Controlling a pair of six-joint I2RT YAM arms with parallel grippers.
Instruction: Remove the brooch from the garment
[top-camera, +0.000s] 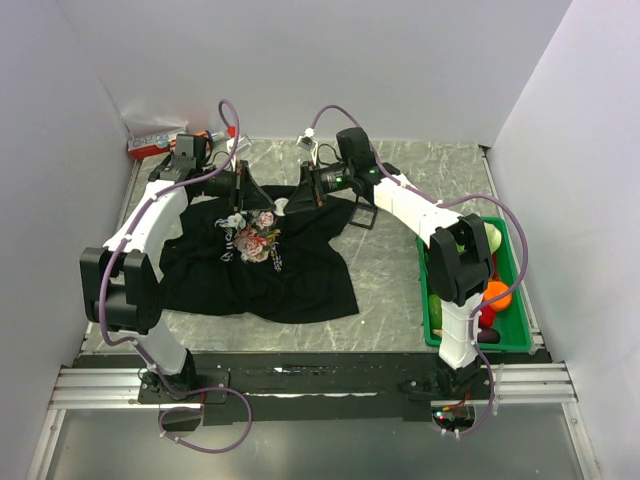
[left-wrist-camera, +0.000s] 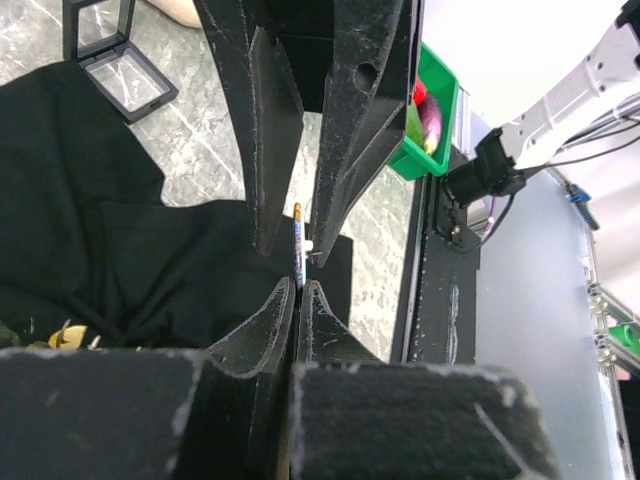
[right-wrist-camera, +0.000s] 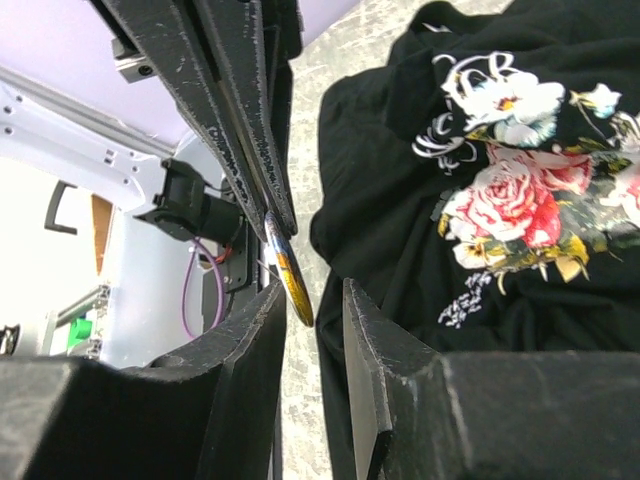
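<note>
The garment (top-camera: 260, 270) is a black T-shirt with a rose print, spread in front of the left arm. Over its back edge my two grippers meet tip to tip. My left gripper (left-wrist-camera: 299, 285) is shut on the brooch (left-wrist-camera: 298, 235), which shows here edge-on as a thin strip. In the right wrist view the brooch (right-wrist-camera: 290, 272) is a small gold disc held from above, beside the shirt (right-wrist-camera: 420, 200) and clear of the cloth. My right gripper (right-wrist-camera: 325, 300) stands open around the disc's lower end. The disc is close to one finger, with a gap to the other.
A small black box with a clear window (top-camera: 362, 213) lies open just to the right of the shirt, under the right arm. A green bin (top-camera: 505, 300) holding fruit stands along the table's right edge. A red object (top-camera: 150, 148) sits in the back left corner.
</note>
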